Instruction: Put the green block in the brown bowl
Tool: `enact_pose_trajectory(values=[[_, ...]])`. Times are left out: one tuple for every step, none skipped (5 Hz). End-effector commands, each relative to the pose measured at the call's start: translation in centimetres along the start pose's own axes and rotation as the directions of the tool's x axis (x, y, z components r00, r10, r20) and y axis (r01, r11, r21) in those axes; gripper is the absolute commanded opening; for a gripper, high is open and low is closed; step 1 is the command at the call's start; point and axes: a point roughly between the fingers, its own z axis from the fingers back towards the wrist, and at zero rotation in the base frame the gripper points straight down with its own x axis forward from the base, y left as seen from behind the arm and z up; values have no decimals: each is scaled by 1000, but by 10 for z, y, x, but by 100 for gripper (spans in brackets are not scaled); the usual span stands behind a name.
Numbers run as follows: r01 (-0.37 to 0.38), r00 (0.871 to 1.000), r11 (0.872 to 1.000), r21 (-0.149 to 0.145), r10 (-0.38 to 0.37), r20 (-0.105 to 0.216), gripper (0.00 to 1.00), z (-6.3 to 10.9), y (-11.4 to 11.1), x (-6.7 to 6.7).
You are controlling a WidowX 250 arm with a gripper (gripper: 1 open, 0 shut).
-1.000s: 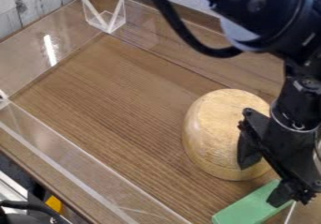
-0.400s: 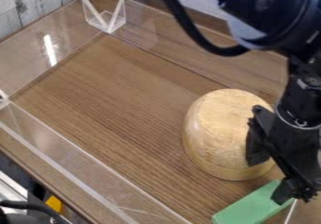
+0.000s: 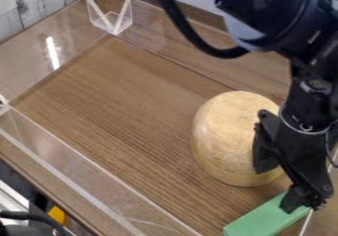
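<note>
- Near the bottom right, the green block [image 3: 268, 218] lies flat, its long axis slanting from lower left to upper right, one end pointing toward the gripper [image 3: 283, 183].
- Just above it in the view sits the brown bowl [image 3: 231, 141], its rounded tan form partly hidden by the gripper.
- The gripper is wide open, with nothing in its grasp, its dark fingers over the bowl's right side and near the block's upper end.
- Count: one block, one bowl, one arm [image 3: 264, 13].
- The surface [image 3: 126, 112] is brown, wood-grained and bordered by clear panels [image 3: 99, 186].
- A clear bracket [image 3: 111, 17] stands at the upper-left corner; beyond it is a pale, grooved wall [image 3: 30, 1].
</note>
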Motion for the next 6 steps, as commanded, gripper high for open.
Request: enact_pose_trajectory(values=[[-66, 997, 998, 6, 65, 30, 100, -1, -3, 6], [-56, 998, 998, 5, 55, 31, 100, 0, -9, 4], [-75, 997, 997, 5, 75, 33, 100, 5, -4, 8], [-95, 995, 995, 5, 94, 36, 100, 12, 1, 11], [-58, 997, 998, 3, 58, 43, 100, 5, -1, 12], [-23, 999, 1000, -1, 23, 46, 100, 1, -2, 12]])
